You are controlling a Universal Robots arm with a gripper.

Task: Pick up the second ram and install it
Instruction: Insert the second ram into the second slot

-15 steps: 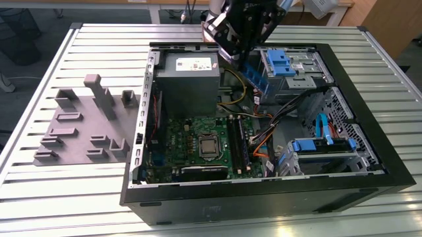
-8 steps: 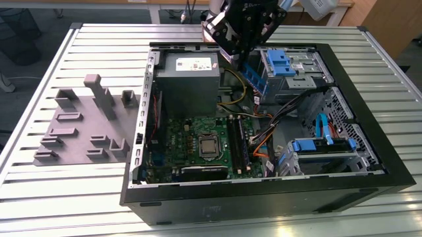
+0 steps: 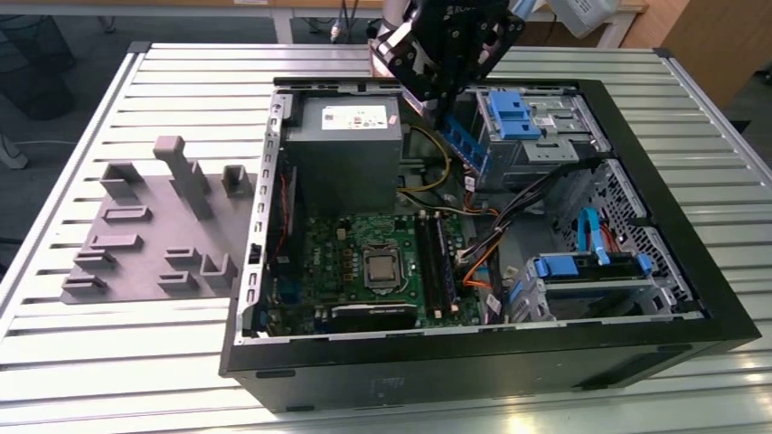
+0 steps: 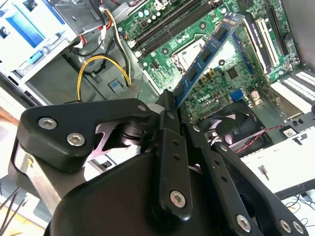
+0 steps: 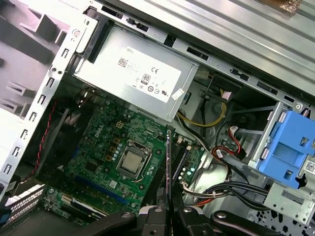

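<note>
- Exterior view: black robot gripper [image 3: 449,107] poised above the open black computer tower case [image 3: 483,362], which lies on its side on a slatted light-grey metal table [image 3: 121,362].
- Clenched between the fingers: the second ram [image 3: 466,145], a long narrow blue circuit-board stick, hanging tilted over the case interior, between the grey boxed power supply [image 3: 343,149] and the blue plastic drive latch [image 3: 512,116] toward the exterior view's right.
- Below and apart from the stick: green motherboard [image 3: 332,262] with its square silver processor [image 3: 382,268] and long black memory slots [image 3: 435,262].
- On the table at the exterior view's left: grey moulded parts fixture [image 3: 151,235], right beside the case.
- Second wrist view: black gripper fingers [image 4: 170,105] closed on one end of the blue stick [image 4: 206,54]; row of dark chips visible along its face; stick held in the air over the motherboard [image 4: 216,78], not seated. Round black fan [image 4: 236,128] and yellow looped cable [image 4: 103,64] nearby.
- First wrist view: stick [image 5: 169,157] seen edge-on as a thin dark line rising from the gripper [image 5: 170,216], aligned close to the memory slots [image 5: 179,160], beside the processor [image 5: 134,162]; power supply [image 5: 133,73] beyond.
</note>
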